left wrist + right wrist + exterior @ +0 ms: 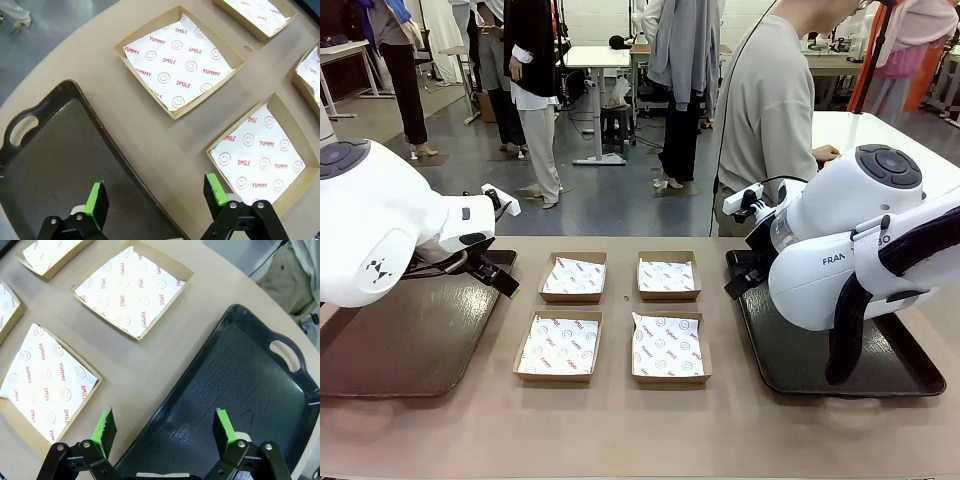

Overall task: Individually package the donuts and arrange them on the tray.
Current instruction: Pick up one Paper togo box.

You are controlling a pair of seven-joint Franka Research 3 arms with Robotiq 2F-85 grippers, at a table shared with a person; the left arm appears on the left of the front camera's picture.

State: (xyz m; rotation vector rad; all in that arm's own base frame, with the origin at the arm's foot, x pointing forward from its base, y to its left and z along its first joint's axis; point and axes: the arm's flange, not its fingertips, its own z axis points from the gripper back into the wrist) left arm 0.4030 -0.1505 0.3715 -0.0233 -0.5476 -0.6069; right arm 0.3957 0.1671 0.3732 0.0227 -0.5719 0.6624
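No donuts are in view. Two dark trays lie on the table, one at the left and one at the right. Between them sit several shallow cardboard boxes lined with smiley-print paper, among them the far-left box and the near-right box, all with nothing in them. My left gripper hangs open above the left tray's inner edge, with a box close beside it. My right gripper hangs open above the right tray's inner edge, with nothing between its fingers.
A person in a grey top stands at the far side of the table, behind the right tray, one hand resting on a white table. Bare tabletop runs along the front edge. A small speck lies between the boxes.
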